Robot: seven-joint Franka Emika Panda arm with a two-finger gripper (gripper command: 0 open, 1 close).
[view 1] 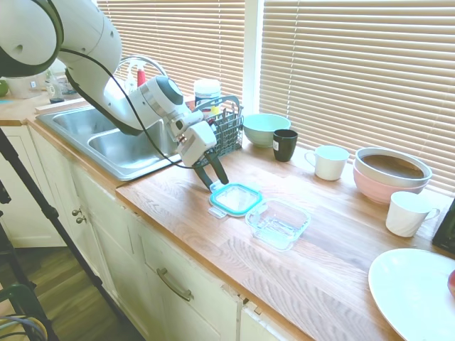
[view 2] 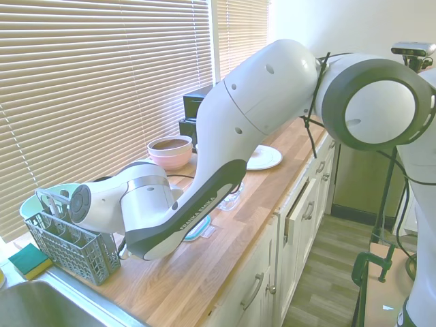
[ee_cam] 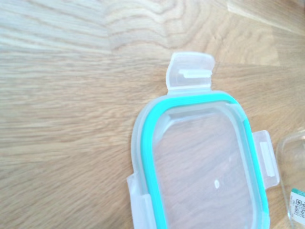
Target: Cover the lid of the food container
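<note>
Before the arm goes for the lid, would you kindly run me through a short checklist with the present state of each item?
1. Gripper open above the near edge of the lid: ok, the fingers are spread.
2. Lid lying flat on the counter, not yet gripped: ok.
3. Snap tabs flipped outward: ok in the wrist view for those in frame.
4. Food container upright, open and empty: ok.
5. Container beside the lid, apart from it: ok, though the gap is narrow.
6. Path from lid to container unobstructed: ok; the black mug stands further back.
</note>
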